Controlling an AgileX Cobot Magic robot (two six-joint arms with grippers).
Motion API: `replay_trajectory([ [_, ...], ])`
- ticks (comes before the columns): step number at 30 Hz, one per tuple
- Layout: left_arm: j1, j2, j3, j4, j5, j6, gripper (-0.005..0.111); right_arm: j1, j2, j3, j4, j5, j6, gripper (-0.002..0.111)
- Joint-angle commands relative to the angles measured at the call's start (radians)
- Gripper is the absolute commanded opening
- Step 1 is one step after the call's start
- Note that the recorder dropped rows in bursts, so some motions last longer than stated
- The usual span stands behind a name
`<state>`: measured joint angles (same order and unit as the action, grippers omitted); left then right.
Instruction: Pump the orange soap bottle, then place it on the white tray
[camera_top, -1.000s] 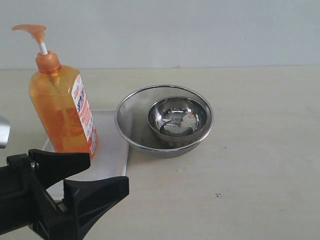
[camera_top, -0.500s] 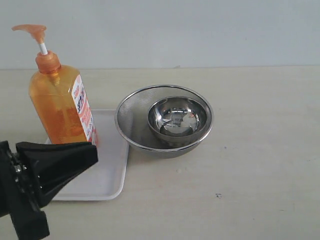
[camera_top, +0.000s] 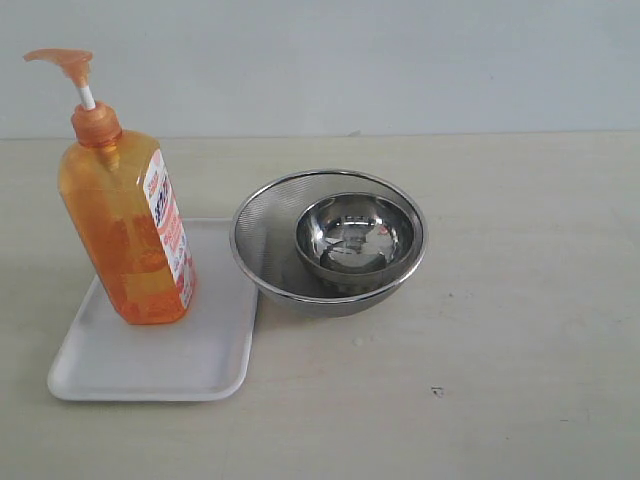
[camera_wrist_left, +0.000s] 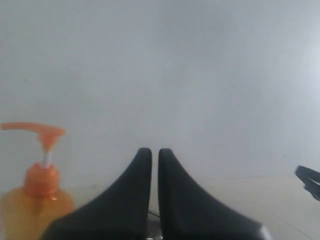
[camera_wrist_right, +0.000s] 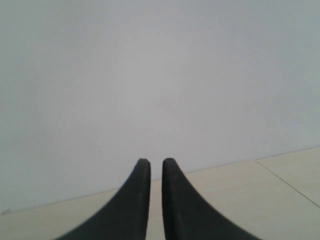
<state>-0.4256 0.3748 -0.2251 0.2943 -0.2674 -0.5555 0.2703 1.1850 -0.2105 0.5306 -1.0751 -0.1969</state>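
Gone from the exterior view is the black left arm that covered the near-left corner half a second ago, so the whole tray (camera_top: 150, 365) now shows. At the left, the bottle (camera_top: 125, 235) stands upright on the tray's far half, pump head up on its white stem, spout pointing left, label on its right side. It is partly full of orange soap. The near half of the tray is bare.

Just right of the tray sits a mesh bowl (camera_top: 262, 240), its rim at the tray's right edge; whether they touch I cannot tell. Inside it rests a smaller steel bowl (camera_top: 355, 240), shiny and holding nothing. Nothing stands between bottle and bowls. Further right the tabletop (camera_top: 520, 300) carries only a small dark speck near the front.

In its wrist view the left hand (camera_wrist_left: 155, 155) is closed to a thin slit and grips nothing, raised clear of the bottle (camera_wrist_left: 37, 200), which shows beside one finger. The right hand (camera_wrist_right: 156, 162) is likewise closed to a slit, gripping nothing, facing the pale wall (camera_wrist_right: 160, 75) over the tabletop.
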Motion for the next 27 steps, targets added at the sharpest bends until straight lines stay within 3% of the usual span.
replay_trajectory([
  [1, 0.11, -0.165, 0.032, -0.007, 0.188, -0.012, 0.005, -0.003, -0.006, 0.002, -0.003, -0.008, -0.002, 0.006],
  [5, 0.199, -0.304, 0.105, -0.009, 0.194, -0.012, 0.005, -0.003, -0.006, 0.002, -0.003, -0.008, -0.002, 0.006],
  [10, 0.242, -0.375, 0.181, -0.011, 0.141, -0.055, 0.005, -0.003, -0.006, 0.002, -0.003, -0.008, -0.002, 0.006],
  [15, 0.281, -0.375, 0.221, -0.016, 0.026, -0.255, 0.005, -0.003, -0.006, 0.002, -0.003, -0.008, -0.002, 0.006],
  [22, 0.296, -0.375, 0.225, 0.144, 0.001, -0.276, 0.005, -0.003, -0.006, 0.002, -0.003, -0.008, -0.002, 0.006],
  [27, 0.296, -0.375, 0.225, 0.136, 0.047, -0.312, 0.005, -0.003, -0.006, 0.002, -0.003, -0.008, -0.002, 0.006],
])
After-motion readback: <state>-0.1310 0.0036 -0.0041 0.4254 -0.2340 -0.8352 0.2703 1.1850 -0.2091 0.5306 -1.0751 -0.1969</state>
